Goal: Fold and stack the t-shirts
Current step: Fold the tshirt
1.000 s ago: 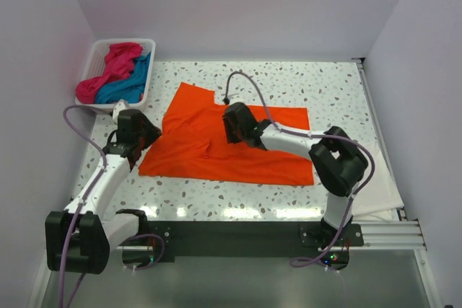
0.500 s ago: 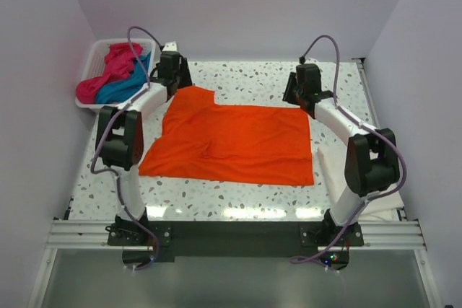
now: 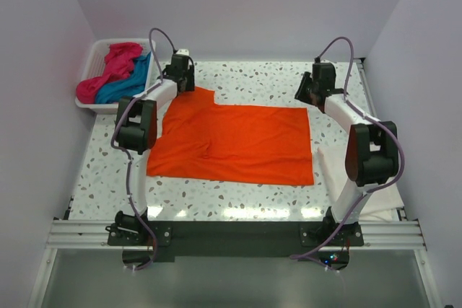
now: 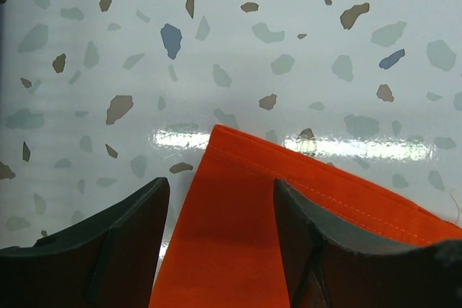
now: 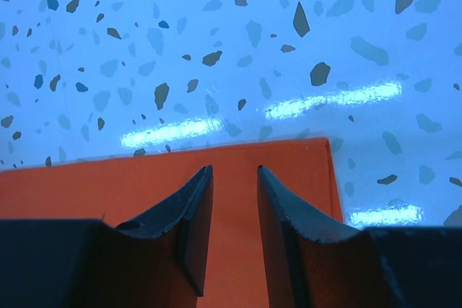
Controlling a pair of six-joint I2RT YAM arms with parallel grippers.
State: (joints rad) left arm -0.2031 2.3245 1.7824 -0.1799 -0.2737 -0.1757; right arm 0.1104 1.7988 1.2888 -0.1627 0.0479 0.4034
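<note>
The bright orange t-shirt (image 3: 234, 142) lies spread flat on the speckled table. My left gripper (image 3: 188, 83) hovers at its far left corner, open. In the left wrist view that orange corner (image 4: 238, 207) lies between the wide-apart fingers (image 4: 137, 221) of the left gripper (image 4: 220, 191). My right gripper (image 3: 304, 99) is over the shirt's far right corner. In the right wrist view the right gripper (image 5: 234, 171) stands open by a narrow gap, with the flat orange cloth (image 5: 234, 236) showing under it. The magenta-pink t-shirt (image 3: 115, 63) and the teal-blue one (image 3: 131, 81) lie bunched in the basket.
The white slatted basket (image 3: 88, 59) stands at the far left corner of the table. A white sheet (image 3: 364, 185) lies along the right edge near the right arm's base. Walls close in the table on the left, back and right.
Both arms have swung out from the shirt's nearer part to its two far corners. The left jaws have opened wider. The orange shirt lies much as before.
</note>
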